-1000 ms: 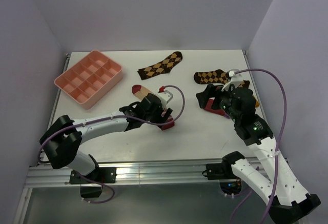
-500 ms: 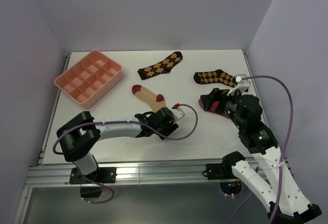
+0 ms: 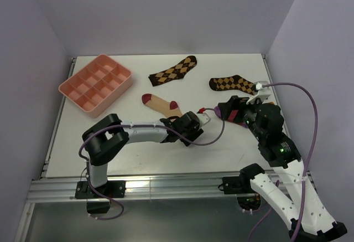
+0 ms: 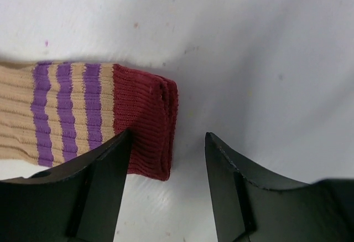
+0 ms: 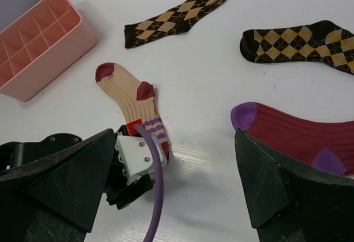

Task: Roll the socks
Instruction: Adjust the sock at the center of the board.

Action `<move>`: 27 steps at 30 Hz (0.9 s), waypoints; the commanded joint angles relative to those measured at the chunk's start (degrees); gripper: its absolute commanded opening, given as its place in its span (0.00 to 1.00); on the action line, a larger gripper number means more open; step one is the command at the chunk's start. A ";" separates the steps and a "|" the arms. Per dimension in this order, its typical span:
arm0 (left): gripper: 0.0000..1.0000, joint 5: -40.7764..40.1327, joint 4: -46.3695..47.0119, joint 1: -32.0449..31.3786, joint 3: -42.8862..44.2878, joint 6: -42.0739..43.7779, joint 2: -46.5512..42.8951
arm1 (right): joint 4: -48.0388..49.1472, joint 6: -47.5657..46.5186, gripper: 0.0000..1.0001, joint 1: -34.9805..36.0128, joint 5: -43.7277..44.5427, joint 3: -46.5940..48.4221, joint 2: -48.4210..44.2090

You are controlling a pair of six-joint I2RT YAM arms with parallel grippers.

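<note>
**A:** From above, how are the arms lying?

**B:** The left arm is stretching low across the counter (image 3: 221,65) toward the right. Its hand (image 3: 185,124) is sitting at the cuff end of the tan sock (image 3: 160,104). The right arm is bending in from the near right, and its hand (image 3: 232,109) is hanging over the crimson sock (image 3: 219,111), so only the purple toe and some crimson and purple patches are showing.

**A:** Any containers?

**B:** A pink divided tray (image 3: 124,81) is sitting far left. Two argyle socks are lying along the far side, one in the middle (image 3: 173,70) and one to the right (image 3: 232,83).

**A:** And the left wrist view?

**B:** The left hand (image 4: 167,142) is standing open. The tan sock (image 4: 83,109) is lying flat with its maroon cuff (image 4: 146,120) between the fingers. One finger (image 4: 99,192) is overlapping the cuff's edge, and the other (image 4: 238,192) is standing apart from it over bare counter.

**A:** The right wrist?

**B:** The right hand (image 5: 174,137) is spreading wide and gripping nothing. The crimson sock (image 5: 293,137) is lying flat beside its right finger, toe pointing left. The tan sock (image 5: 130,101) is lying left of it, with the tray (image 5: 50,37) at the far left.
</note>
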 commanded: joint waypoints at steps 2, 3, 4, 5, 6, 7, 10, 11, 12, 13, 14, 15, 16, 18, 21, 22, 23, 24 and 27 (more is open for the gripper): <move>0.62 2.00 1.97 -0.16 5.24 -1.11 3.51 | 0.05 -1.18 0.95 0.32 1.25 0.24 -0.60; 0.63 1.65 1.88 -0.07 7.25 -1.02 4.39 | -0.13 -1.26 0.95 0.32 1.34 0.15 -0.60; 0.64 1.13 1.18 -0.07 8.14 -1.02 4.57 | -0.13 -1.26 0.95 0.32 1.43 0.33 -0.60; 0.66 0.17 0.83 0.01 9.02 -0.93 4.58 | -0.30 -1.35 0.95 0.32 1.34 0.59 -0.69; 0.67 -0.28 0.57 0.01 9.99 -0.85 4.40 | -0.57 -1.44 0.95 0.23 1.34 0.68 -0.78; 0.68 -0.89 0.39 0.10 10.08 -0.32 3.36 | -0.57 -1.53 0.95 0.32 1.51 0.85 -0.86; 0.70 -2.74 -0.23 0.10 9.21 1.00 0.55 | -1.01 -1.88 0.94 0.32 2.22 0.94 -1.74; 0.70 -3.00 -0.75 0.01 8.86 1.17 -0.16 | -1.01 -1.97 0.94 0.32 2.48 0.94 -2.18; 0.70 -3.27 -0.84 0.10 7.90 1.44 -0.78 | -1.01 -2.05 0.94 0.32 2.66 0.77 -2.44; 0.70 -3.44 -0.93 0.01 7.28 1.88 -2.00 | -0.92 -2.06 0.94 0.23 3.01 0.51 -2.80; 0.70 -3.53 -0.84 -0.07 6.23 2.05 -2.36 | -0.92 -2.06 0.94 0.32 3.36 0.33 -3.32; 0.70 -3.71 -0.84 -0.16 5.87 2.23 -2.89 | -0.75 -1.97 0.94 0.32 3.71 0.15 -3.59; 0.70 -3.88 -0.84 -0.25 5.52 2.58 -2.81 | -0.66 -1.97 0.94 0.32 3.89 -0.11 -3.85; 0.70 -3.97 -1.19 -0.60 5.25 3.11 -2.72 | -0.14 -1.71 0.94 0.32 4.68 -0.46 -4.55; 0.70 -4.76 -1.20 -1.39 5.34 5.55 -1.49 | 0.13 -1.27 0.94 0.32 5.21 -0.73 -5.00; 0.70 -5.03 -1.11 -1.57 5.25 5.83 -1.40 | 0.13 -1.18 0.94 0.32 5.12 -0.73 -5.00; 0.69 -5.03 -1.02 -1.83 5.25 6.01 -1.05 | 0.13 -1.18 0.94 0.32 5.29 -0.64 -5.00; 0.69 -5.03 -0.93 -1.92 5.16 6.45 -0.70 | 0.05 -1.18 0.93 0.32 5.38 -0.55 -5.00; 0.67 -5.99 -1.02 -1.92 5.07 7.06 0.27 | -0.13 -1.44 0.93 0.32 5.91 -0.38 -5.00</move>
